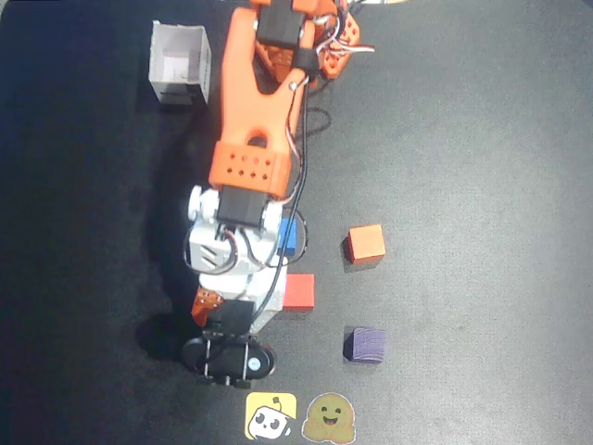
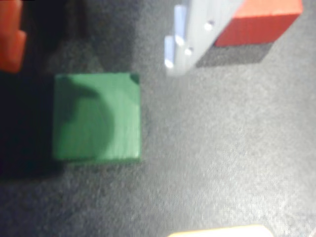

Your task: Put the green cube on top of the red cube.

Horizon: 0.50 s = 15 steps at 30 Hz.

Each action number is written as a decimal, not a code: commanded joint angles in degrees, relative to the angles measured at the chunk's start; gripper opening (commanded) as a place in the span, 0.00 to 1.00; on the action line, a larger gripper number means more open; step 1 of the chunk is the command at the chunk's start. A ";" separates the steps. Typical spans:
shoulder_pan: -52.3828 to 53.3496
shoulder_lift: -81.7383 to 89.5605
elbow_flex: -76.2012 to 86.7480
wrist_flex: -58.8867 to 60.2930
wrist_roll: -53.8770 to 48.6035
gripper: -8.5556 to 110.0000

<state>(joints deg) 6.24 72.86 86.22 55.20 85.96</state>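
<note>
A: While the arm (image 1: 250, 139) reaches down the overhead view from twelve o'clock, where does the green cube sit?

B: It is hidden under the arm in the overhead view. In the wrist view the green cube (image 2: 97, 117) lies flat on the dark mat (image 2: 222, 163), left of centre, partly shadowed.

A: And the gripper?

B: In the wrist view the gripper (image 2: 98, 44) is spread apart: an orange finger (image 2: 11, 37) at ten o'clock, a pale finger (image 2: 197, 34) at one o'clock. The green cube lies just below the gap between them, untouched by either.

A: The red cube?

B: The red cube (image 1: 298, 292) rests on the mat at three o'clock of the wrist assembly in the overhead view. In the wrist view it appears at the top right, partly behind the pale finger.

A: Other items?

B: Overhead: an orange cube (image 1: 365, 244) at two o'clock of the red cube, a purple cube (image 1: 364, 344) at four o'clock, a blue cube (image 1: 287, 237) against the arm, a white box (image 1: 180, 65) at upper left, two stickers (image 1: 296, 416) at six o'clock.
</note>
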 commanded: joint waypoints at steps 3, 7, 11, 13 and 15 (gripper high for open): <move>0.62 -1.67 -5.45 2.20 -0.53 0.26; 0.70 -4.92 -8.96 3.78 -0.97 0.26; 0.79 -6.59 -9.84 3.78 -0.97 0.26; 0.79 -7.21 -10.20 3.69 -0.97 0.26; 0.79 -7.91 -10.63 3.60 -0.97 0.26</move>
<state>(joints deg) 6.86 64.60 78.49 58.62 85.43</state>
